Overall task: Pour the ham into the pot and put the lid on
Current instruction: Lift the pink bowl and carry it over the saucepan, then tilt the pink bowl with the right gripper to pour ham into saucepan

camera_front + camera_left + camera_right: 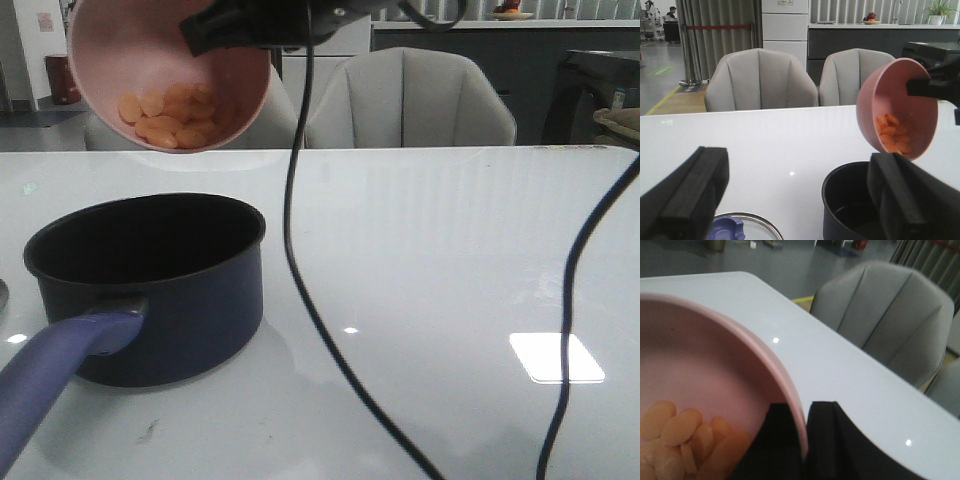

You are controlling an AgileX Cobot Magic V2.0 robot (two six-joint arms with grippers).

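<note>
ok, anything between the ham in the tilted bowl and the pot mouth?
Nothing visible. The pink bowl, clamped at its rim by the right gripper, tilts above the pot; the ham sits at its lower edge. The pot is open; the lid lies beside it.

White table (450, 230), two grey chairs (759, 80) behind; black cables (300, 290) hanging

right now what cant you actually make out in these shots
- Lid: only its knob and far part show in the left wrist view, cut by the frame and a finger; only a sliver in the front view.
- Pot floor: hidden by its wall in the front view, by the left gripper in its wrist view.
- Ham count: pieces overlap in the pink bowl.
- Right gripper: only its fingers and part of its housing show.
</note>
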